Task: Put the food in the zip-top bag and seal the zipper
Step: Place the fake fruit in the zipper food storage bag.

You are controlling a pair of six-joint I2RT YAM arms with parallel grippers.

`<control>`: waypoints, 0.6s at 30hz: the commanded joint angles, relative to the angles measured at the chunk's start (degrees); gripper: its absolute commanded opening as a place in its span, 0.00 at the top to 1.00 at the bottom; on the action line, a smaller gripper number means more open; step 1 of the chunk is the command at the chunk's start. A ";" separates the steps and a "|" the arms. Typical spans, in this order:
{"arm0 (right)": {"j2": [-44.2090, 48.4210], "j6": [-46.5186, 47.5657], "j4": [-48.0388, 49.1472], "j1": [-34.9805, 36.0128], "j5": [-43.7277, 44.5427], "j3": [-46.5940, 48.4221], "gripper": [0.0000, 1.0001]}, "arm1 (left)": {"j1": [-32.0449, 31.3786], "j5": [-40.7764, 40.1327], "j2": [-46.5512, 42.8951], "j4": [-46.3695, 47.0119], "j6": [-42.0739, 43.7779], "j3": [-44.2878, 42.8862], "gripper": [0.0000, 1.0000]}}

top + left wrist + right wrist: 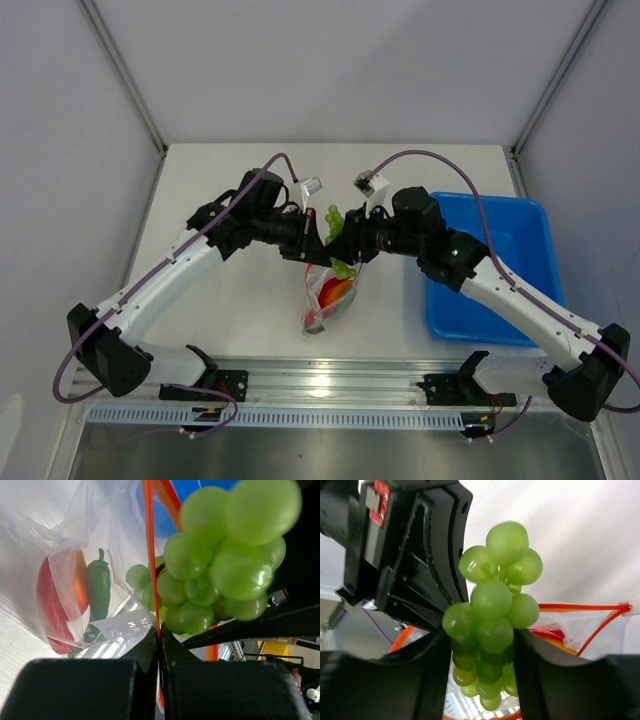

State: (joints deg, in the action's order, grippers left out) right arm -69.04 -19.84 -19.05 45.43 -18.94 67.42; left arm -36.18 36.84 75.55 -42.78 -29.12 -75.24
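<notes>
right wrist view: mid-frame, your right gripper [481, 647] is clamped around the lower part of the green grapes [492, 597], held at the mouth of the zip-top bag [580, 625]. your left gripper [160, 635] is pinched tight on the zipper [150, 555]; the red pepper [47, 605] and green pepper [99, 587] lie inside the bag, left of frame in the left wrist view

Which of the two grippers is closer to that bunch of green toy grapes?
Right. The right gripper is clamped around the bunch of green grapes; the left gripper is just beside them, pinching the orange-red zipper strip of the clear plastic bag.
</notes>
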 commanded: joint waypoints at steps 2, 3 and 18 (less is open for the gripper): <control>2.94 1.03 0.94 0.80 1.97 -1.06 0.45 | 0.32 2.19 0.12 3.41 -1.64 -1.40 0.99; 3.20 1.03 0.77 0.80 2.50 -1.23 0.37 | 0.41 2.18 0.21 3.58 -1.72 -1.31 0.99; 1.54 3.05 -9.51 0.55 11.55 9.99 0.14 | 0.32 2.89 2.94 1.30 0.55 -3.16 1.00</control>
State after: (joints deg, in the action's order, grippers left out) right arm -67.18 -18.46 -26.24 46.92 -10.98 71.53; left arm -36.16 38.20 78.91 -41.32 -29.89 -75.24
